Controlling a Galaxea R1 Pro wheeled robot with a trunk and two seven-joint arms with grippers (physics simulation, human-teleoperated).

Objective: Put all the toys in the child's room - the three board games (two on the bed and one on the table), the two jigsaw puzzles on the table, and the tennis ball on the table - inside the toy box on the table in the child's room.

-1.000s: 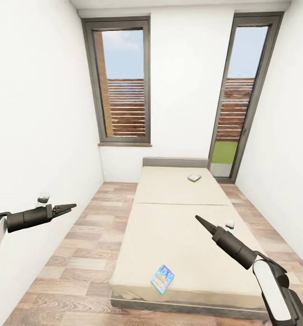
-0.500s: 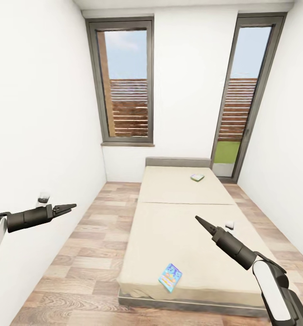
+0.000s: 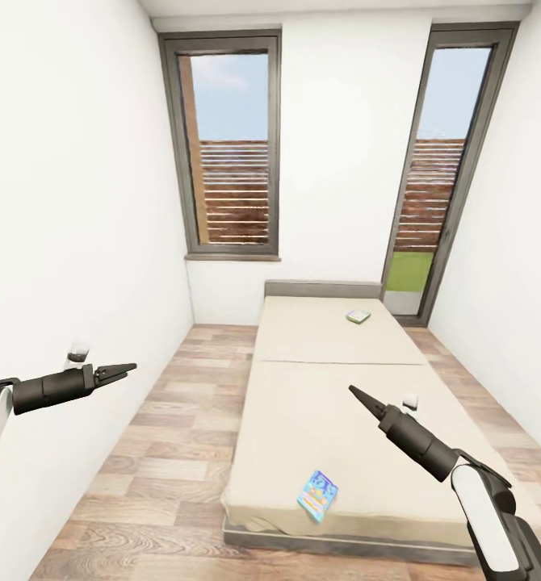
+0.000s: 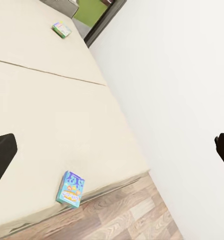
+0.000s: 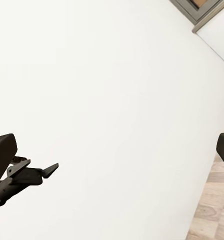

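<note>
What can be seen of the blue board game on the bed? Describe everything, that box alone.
The blue board game is a thin flat rectangular box with a bright cartoon cover, blue with yellow and orange patches. It lies flat, cover up and turned askew, on the cream mattress near the foot corner of the bed, close to the edge beside the wood floor. Only the mattress touches it; no pincer is near. The left wrist view shows its thin side.

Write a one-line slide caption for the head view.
Robot faces the bed with two board games: blue board game at the near edge, white-green board game near the headboard; both arms empty.
</note>
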